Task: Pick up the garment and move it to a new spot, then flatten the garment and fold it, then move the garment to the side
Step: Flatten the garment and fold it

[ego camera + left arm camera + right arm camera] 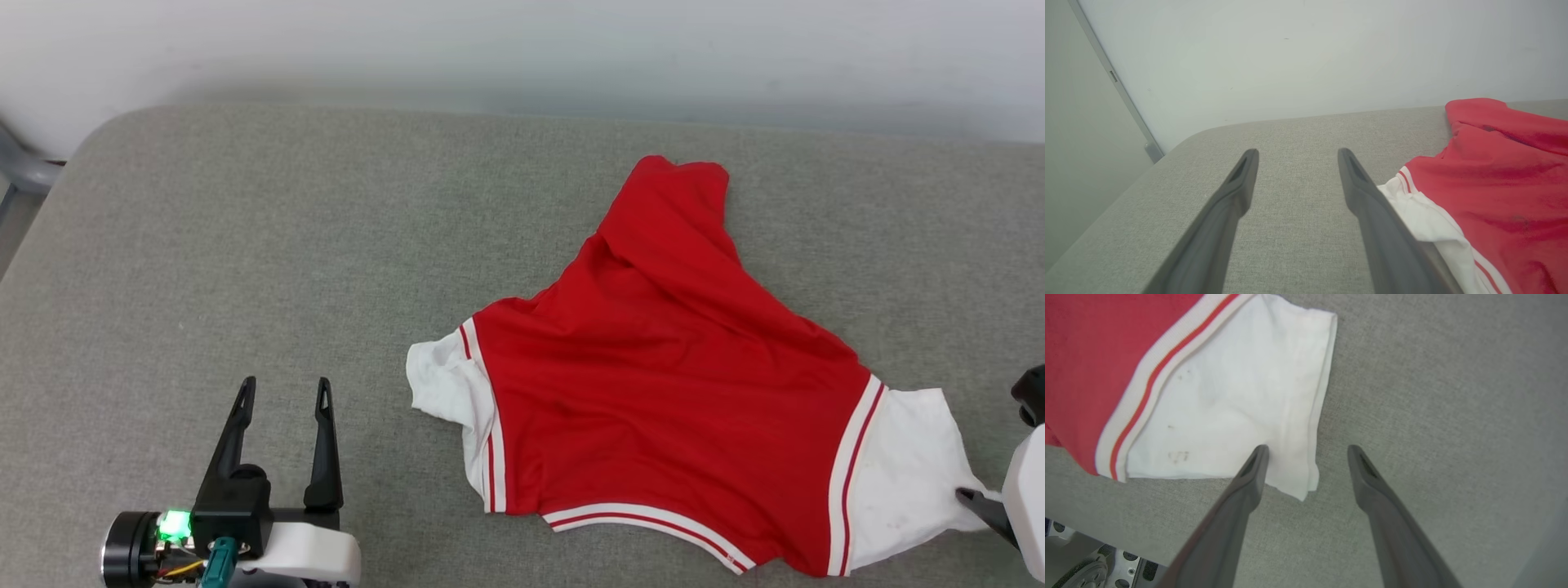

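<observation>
The garment [661, 384], red with white sleeves and red-and-white striped trim, lies crumpled on the grey cushioned surface [245, 245], its plain side up and its far end folded to a point. My left gripper [284, 392] stands open at the lower left, clear of the left white sleeve [1425, 220]. My right gripper [1307, 451] is open above the corner of the right white sleeve [1229, 404], which lies between its fingers, not gripped. In the head view one right finger [984, 506] shows at the sleeve's edge.
A pale wall [522, 49] runs behind the grey surface. A grey metal post [1114, 77] stands at the far left corner. The surface's rounded left edge [49, 229] drops off toward the floor.
</observation>
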You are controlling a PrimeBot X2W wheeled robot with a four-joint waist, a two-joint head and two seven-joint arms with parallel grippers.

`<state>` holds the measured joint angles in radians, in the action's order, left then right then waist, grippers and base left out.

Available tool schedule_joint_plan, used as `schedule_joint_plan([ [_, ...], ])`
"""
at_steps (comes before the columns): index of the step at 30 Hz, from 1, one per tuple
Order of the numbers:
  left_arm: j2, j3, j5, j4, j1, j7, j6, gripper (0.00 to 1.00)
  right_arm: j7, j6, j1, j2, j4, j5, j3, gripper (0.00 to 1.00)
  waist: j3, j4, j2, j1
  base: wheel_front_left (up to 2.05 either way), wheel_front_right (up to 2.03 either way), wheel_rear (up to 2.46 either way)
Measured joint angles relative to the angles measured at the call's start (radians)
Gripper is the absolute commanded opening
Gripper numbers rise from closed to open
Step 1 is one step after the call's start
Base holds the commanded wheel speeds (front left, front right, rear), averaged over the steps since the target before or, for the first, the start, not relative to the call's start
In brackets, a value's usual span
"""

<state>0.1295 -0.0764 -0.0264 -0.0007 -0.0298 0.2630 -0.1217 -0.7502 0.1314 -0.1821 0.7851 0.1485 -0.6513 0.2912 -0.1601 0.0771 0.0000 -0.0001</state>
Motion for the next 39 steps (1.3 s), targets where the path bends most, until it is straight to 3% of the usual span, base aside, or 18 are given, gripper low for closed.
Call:
schedule_joint_plan([
  [6, -0.004, -0.004, 0.0, 0.001, 0.026, 0.0, 0.0, 1.0, 0.002, 0.0, 0.002, -0.048, 0.09, 0.02, 0.016, 1.0, -0.045, 0.021, 0.0, 0.0, 0.0, 0.0, 0.0],
  [13, -0.007, -0.001, -0.003, 0.006, 0.039, 0.0, -0.002, 1.0, 0.047, -0.002, -0.019, -0.05, 0.144, 0.006, 0.067, 1.0, -0.066, 0.033, 0.0, -0.0001, 0.0, 0.0, 0.0],
  [14, -0.007, 0.0, -0.003, 0.008, 0.039, 0.0, -0.003, 1.0, 0.063, -0.002, -0.023, -0.05, 0.146, 0.002, 0.075, 0.42, -0.063, 0.031, 0.0, -0.0001, 0.0, 0.0, 0.0],
  [15, -0.007, 0.001, -0.003, 0.01, 0.039, 0.0, -0.003, 1.0, 0.084, -0.002, -0.026, -0.051, 0.146, 0.0, 0.081, 0.13, -0.058, 0.029, 0.0, -0.0001, 0.0, 0.0, 0.0],
  [16, -0.006, 0.003, -0.003, 0.012, 0.039, 0.0, -0.004, 1.0, 0.103, -0.002, -0.03, -0.052, 0.146, -0.003, 0.088, 0.0, -0.053, 0.026, 0.0, -0.0001, 0.0, 0.0, 0.0],
  [21, -0.004, 0.005, -0.003, 0.018, 0.033, 0.0, -0.006, 1.0, 0.221, 0.0, -0.06, -0.064, 0.112, -0.033, 0.085, 0.0, -0.022, 0.01, 0.0, 0.0002, 0.0, 0.0, 0.0],
  [26, -0.002, 0.008, -0.004, 0.02, 0.014, 0.0, -0.006, 1.0, 0.29, 0.0, -0.081, -0.042, -0.016, -0.048, 0.044, 0.0, 0.01, -0.005, 0.0, 0.0002, 0.0, 0.0, 0.0],
  [32, 0.0, 0.012, -0.005, 0.018, -0.007, 0.0, -0.01, 1.0, 0.291, 0.0, -0.057, -0.038, -0.218, -0.017, -0.031, 0.0, 0.039, -0.016, 0.0, 0.0002, 0.0, 0.0, 0.0],
  [39, 0.002, 0.014, -0.006, 0.013, -0.024, 0.0, -0.01, 1.0, 0.239, 0.0, 0.023, -0.108, -0.395, 0.04, -0.185, 0.0, 0.063, -0.02, 0.0, 0.0001, 0.0, 0.0, 0.0],
])
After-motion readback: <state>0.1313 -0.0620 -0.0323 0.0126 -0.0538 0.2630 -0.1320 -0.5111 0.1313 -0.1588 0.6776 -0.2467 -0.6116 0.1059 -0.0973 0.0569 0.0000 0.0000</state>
